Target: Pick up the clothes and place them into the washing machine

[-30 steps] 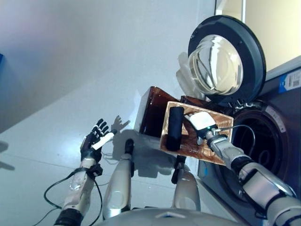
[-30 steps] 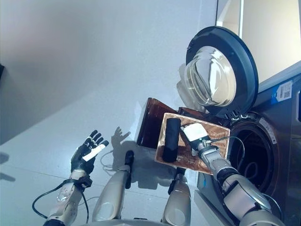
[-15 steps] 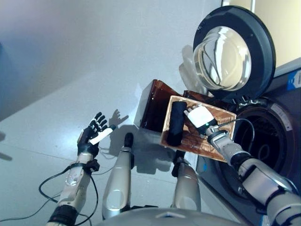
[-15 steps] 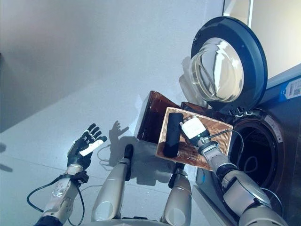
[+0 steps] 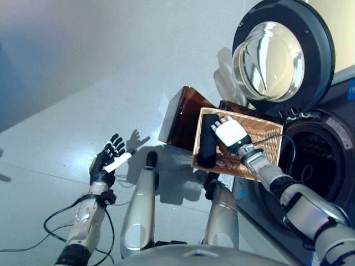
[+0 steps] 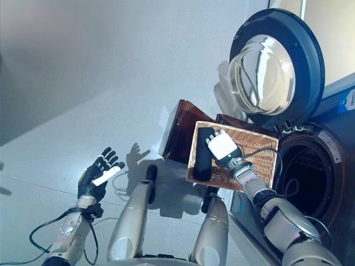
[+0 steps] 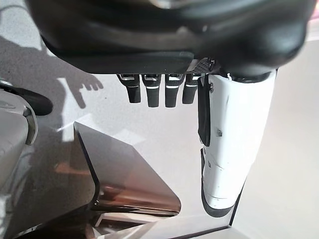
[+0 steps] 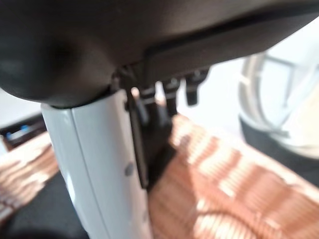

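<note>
Right hand (image 5: pixel 230 133) over basket (image 5: pixel 260 158); left hand (image 5: pixel 107 162) spread.

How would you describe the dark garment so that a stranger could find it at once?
Start at the washing machine with its round door swung open. Just left of its opening is a woven brown basket. The black rolled cloth lies along the basket's left edge, beside the right hand, the only dark item inside.

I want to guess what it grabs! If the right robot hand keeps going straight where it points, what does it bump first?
Probably the dark rolled cloth lying in the wicker basket. The right robot hand points toward it from just above, though how far above is hard to judge.
</note>
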Available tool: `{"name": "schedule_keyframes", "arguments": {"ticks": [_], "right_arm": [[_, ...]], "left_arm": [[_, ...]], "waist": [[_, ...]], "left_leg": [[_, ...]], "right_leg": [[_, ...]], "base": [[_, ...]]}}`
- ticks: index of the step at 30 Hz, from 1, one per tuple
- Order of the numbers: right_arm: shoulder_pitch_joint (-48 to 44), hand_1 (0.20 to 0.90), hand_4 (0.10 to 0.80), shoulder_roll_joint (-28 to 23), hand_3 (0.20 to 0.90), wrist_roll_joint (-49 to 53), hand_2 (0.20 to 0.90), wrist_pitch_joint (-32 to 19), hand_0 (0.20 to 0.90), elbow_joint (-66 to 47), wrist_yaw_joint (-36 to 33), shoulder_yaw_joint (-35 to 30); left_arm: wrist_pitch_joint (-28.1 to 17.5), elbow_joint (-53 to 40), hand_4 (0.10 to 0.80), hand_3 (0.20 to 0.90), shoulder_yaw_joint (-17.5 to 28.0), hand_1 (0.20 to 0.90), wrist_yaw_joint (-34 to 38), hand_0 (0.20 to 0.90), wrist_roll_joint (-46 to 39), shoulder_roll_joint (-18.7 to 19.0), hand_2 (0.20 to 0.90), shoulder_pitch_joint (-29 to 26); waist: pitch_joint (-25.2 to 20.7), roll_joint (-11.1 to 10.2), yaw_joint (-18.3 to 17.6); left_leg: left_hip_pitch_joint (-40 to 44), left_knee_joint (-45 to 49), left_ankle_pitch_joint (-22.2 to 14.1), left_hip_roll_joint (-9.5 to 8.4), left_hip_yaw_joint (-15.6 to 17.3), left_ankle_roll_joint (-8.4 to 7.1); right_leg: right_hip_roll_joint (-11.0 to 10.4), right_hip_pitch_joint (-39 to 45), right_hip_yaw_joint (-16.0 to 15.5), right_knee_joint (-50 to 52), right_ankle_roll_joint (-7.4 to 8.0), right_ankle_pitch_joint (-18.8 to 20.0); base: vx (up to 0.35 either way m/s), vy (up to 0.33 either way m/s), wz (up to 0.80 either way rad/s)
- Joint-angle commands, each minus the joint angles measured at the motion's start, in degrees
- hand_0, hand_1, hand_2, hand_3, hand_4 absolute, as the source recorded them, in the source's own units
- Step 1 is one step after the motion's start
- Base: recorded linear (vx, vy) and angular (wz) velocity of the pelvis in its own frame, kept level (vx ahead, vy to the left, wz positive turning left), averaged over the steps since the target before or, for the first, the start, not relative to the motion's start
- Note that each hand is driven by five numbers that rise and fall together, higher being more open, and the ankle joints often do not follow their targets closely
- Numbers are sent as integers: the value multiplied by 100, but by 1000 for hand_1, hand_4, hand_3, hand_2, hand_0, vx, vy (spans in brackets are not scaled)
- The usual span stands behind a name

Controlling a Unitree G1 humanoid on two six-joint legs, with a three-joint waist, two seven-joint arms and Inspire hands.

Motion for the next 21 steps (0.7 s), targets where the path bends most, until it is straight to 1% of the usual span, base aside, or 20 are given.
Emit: {"name": "schedule_keyframes", "arguments": {"ticks": [1, 5, 10, 15, 21], "right_arm": [[-82, 900, 800, -173, 900, -22, 900, 42, 900, -181, -396, 31], [-57, 900, 800, -73, 900, 146, 900, 82, 900, -70, -472, -95], [7, 900, 800, -24, 900, 317, 900, 139, 900, -39, -583, -278], [79, 900, 800, -205, 900, 435, 900, 128, 900, -180, -669, -468], [233, 900, 800, -606, 900, 461, 900, 27, 900, -805, -724, -639]], "left_arm": [[-476, -767, 800, 900, 65, 900, -34, 900, -64, 486, 900, 377], [-508, -775, 800, 900, 90, 900, -14, 900, -41, 533, 900, 401], [-509, -712, 800, 900, 120, 900, 5, 900, -16, 544, 900, 387], [-513, -711, 800, 900, 160, 900, -4, 900, 25, 553, 900, 373], [-515, -741, 800, 900, 162, 900, -28, 900, 79, 591, 900, 404]], "waist": [[-458, -55, 139], [-420, -103, 193], [-415, -189, 209], [-438, -268, 155], [-414, -313, 100]], "left_leg": [[-212, -21, 157, 213, -195, -414], [-190, -157, 229, 196, -219, -410], [-31, -428, 314, 221, -204, -414], [70, -509, 326, 235, -180, -416], [176, -518, 322, 284, -129, -419]], "right_leg": [[-84, -76, 142, 232, 77, 158], [-86, -25, 80, 125, 94, 233], [-66, 95, 39, -80, 111, 340], [-62, 143, 71, -150, 106, 370], [-43, 153, 123, -164, 101, 381]], "base": [[12, -23, 7], [16, -25, 7], [11, -6, 1], [-2, 0, -1], [-18, -1, -9]]}}
